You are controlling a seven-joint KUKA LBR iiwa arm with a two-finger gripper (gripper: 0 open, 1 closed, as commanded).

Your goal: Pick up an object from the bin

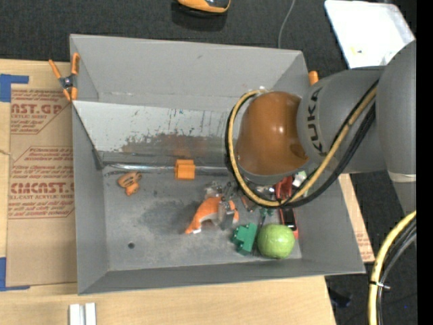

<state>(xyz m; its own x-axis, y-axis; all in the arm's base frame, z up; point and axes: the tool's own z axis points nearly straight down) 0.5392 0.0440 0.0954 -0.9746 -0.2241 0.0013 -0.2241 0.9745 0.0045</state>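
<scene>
My gripper point(227, 204) reaches down into the bin's right middle, below the arm's orange cover. Its dark metal tip sits against the upper right end of an orange, carrot-shaped thing point(201, 217) that lies slanted on the floor, its pale tip pointing down-left. A small green angular toy point(244, 238) lies just below and to the right of the gripper. A round green apple-like ball point(276, 241) touches that toy on its right. A red and black thing point(288, 216) is partly hidden under the arm's cables.
An orange cube point(185, 169) rests at the foot of the bin's back wall. A small orange curled piece point(128, 182) lies at the left. The arm and its cover hang over the bin's right side.
</scene>
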